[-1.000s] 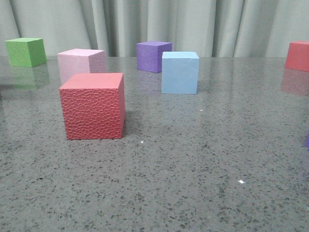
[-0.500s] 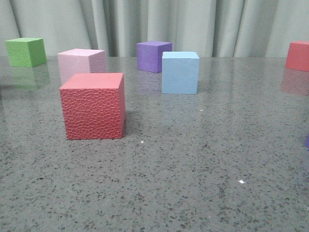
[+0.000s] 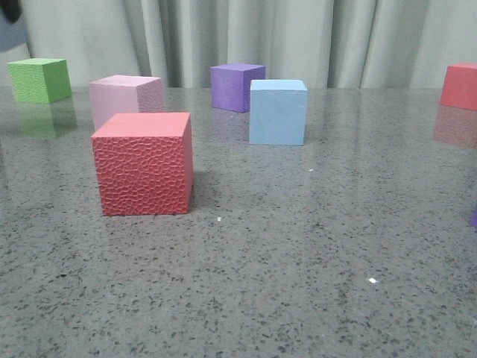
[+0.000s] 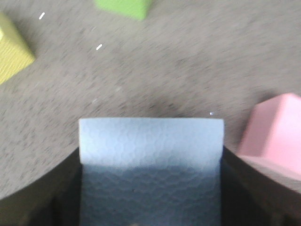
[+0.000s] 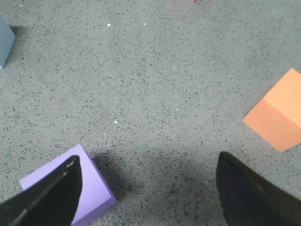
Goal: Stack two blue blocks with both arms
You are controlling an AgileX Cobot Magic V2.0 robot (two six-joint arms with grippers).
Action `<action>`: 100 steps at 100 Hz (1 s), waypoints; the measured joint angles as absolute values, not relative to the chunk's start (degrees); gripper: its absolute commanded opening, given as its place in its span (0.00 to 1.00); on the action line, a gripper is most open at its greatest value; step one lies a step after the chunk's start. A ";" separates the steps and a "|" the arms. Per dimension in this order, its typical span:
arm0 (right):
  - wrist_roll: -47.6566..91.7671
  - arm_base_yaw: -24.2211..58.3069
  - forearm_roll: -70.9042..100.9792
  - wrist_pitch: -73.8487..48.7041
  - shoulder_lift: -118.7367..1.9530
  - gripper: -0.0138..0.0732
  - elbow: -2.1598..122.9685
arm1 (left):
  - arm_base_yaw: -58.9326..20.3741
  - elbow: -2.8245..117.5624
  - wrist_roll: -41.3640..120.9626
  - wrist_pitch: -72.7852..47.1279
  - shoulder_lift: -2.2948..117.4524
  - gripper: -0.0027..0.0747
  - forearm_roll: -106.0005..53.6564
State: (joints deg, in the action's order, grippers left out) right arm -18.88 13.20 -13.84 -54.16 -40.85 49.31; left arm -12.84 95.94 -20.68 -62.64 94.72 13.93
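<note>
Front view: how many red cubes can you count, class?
2. A textured red cube stands nearest, left of centre, before the pale pink cube; another red cube sits far right, cut by the frame. More may lie outside.

- The front view sits low, just above the desk (image 3: 298,283), facing forward to a curtain (image 3: 298,37), with a red cube (image 3: 143,164) nearest.
- The left wrist view looks down close over a blue block (image 4: 150,155) between its fingers (image 4: 42,197), blurred; the pink cube (image 4: 275,136) beside it is also in the front view (image 3: 125,97).
- The right wrist view looks steeply down at the desk from higher up, its fingers (image 5: 254,193) wide apart, a lilac cube (image 5: 87,188) by one.
</note>
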 measured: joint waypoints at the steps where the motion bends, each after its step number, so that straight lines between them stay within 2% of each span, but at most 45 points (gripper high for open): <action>1: -18.88 13.20 -13.84 -54.16 -40.85 0.83 49.31 | -13.06 96.42 -20.68 -62.64 94.72 0.25 13.93; 46: -18.88 13.20 -13.51 -54.16 -40.85 0.83 49.31 | -23.68 105.26 -20.60 -59.14 95.98 0.25 9.94; 100: -18.88 13.20 -13.21 -54.16 -40.85 0.83 49.31 | -33.68 120.81 -20.60 -58.57 113.04 0.26 2.15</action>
State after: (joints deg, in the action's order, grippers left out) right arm -18.88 13.20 -13.21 -54.16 -40.85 49.31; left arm -33.68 120.81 -20.60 -58.57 113.04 2.15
